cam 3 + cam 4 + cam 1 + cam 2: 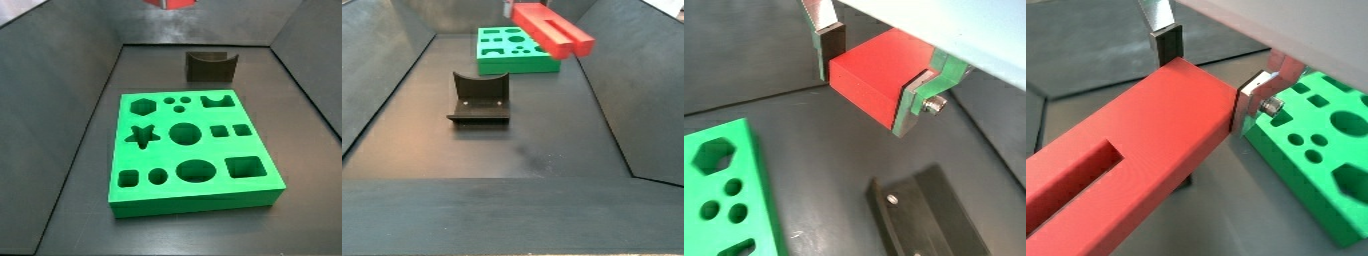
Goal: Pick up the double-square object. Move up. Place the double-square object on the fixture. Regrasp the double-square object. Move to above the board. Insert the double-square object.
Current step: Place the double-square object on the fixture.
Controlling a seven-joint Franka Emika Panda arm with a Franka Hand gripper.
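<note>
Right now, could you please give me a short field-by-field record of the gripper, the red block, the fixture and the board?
gripper: raised above the floor, fingers closed on the block's sides in both wrist views
double-square object: red, held in the air, roughly level, slotted end free
fixture: dark bracket on the floor, nothing on it
board: green, flat on the floor, all visible holes vacant
contact: block touches neither fixture nor board

One gripper (871, 82) being seen aloft, clamped on one double-square object (553, 29). One fixture (478, 98) being counted on floor. One board (187, 150), thirteen holes being counted.
</note>
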